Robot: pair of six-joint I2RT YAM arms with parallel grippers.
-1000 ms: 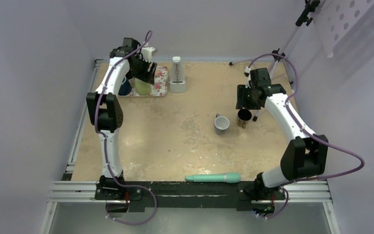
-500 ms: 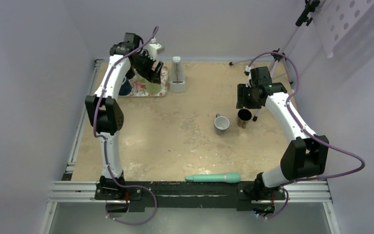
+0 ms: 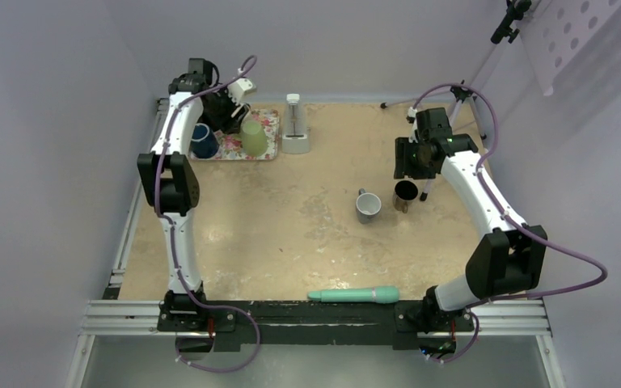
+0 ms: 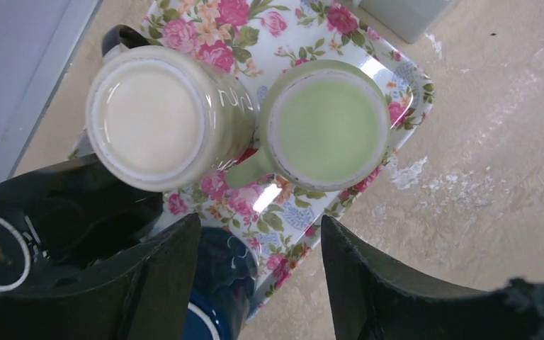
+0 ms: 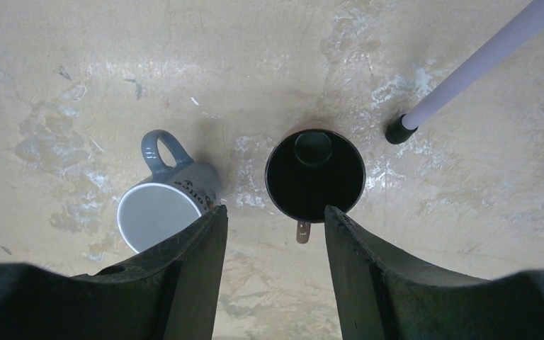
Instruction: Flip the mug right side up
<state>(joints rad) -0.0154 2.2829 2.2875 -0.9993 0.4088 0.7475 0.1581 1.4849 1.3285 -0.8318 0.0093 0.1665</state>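
Observation:
On the floral tray (image 4: 294, 212) stand a cream mug (image 4: 149, 117), base up, and a green mug (image 4: 326, 127) (image 3: 252, 135) with a thick pale rim on top. I cannot tell whether that top is its mouth or its base. A dark blue mug (image 4: 219, 276) (image 3: 204, 141) sits by my left finger. My left gripper (image 4: 262, 262) (image 3: 228, 115) hangs open above the tray, holding nothing. My right gripper (image 5: 276, 234) (image 3: 411, 172) is open over the table. Just on the near side of it stand a black mug (image 5: 315, 173) (image 3: 405, 194) and a grey mug (image 5: 163, 205) (image 3: 368, 206), both mouth up.
A white dispenser (image 3: 294, 125) stands right of the tray. A tripod leg (image 5: 467, 64) ends on the table near the black mug. A teal cylinder (image 3: 352, 295) lies along the near edge between the arm bases.
The green mug was under my left gripper, then tilted, and now stands free a little further right. My left gripper has drawn back towards the tray's far left. The right arm is still.

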